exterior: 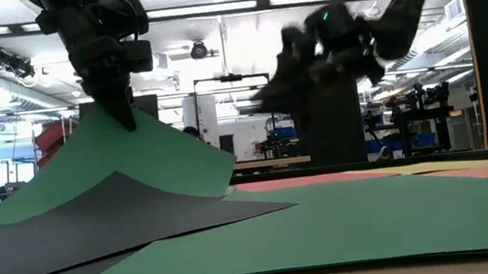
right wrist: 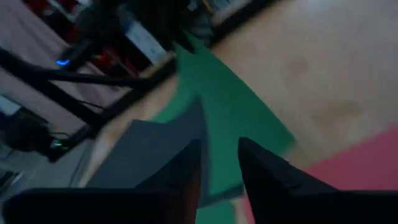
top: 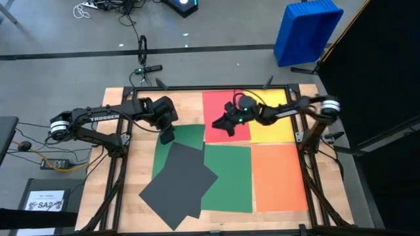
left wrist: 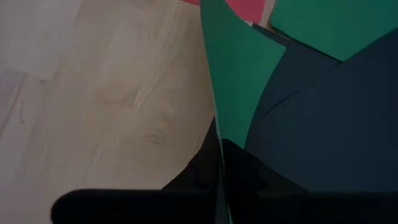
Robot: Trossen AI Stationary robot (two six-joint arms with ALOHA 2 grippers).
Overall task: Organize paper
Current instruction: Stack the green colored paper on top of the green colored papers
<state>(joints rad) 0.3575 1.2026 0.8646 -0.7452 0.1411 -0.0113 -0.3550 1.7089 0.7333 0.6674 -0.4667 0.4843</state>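
Left gripper [top: 167, 136]: clamped on the green sheet's [top: 186, 136] edge at frame centre-left, lifting it into a peak — likely to free it from the dark sheets [top: 178, 184].
Right gripper [top: 226, 124]: over the red sheet [top: 216, 105], upper centre; fingers slightly apart, holding nothing.
Paper: spread across the table [top: 125, 157].
Writing: "TROSSEN" on the left arm; "SA2" on a white sheet [top: 48, 200], lower left.

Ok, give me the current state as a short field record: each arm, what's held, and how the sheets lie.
left gripper: shut on the corner of a green sheet, lifting it off the table
right gripper: above the red sheet, holding nothing
dark grey sheets: overlapping, partly on the lifted green sheet
flat sheets: second green, orange, yellow
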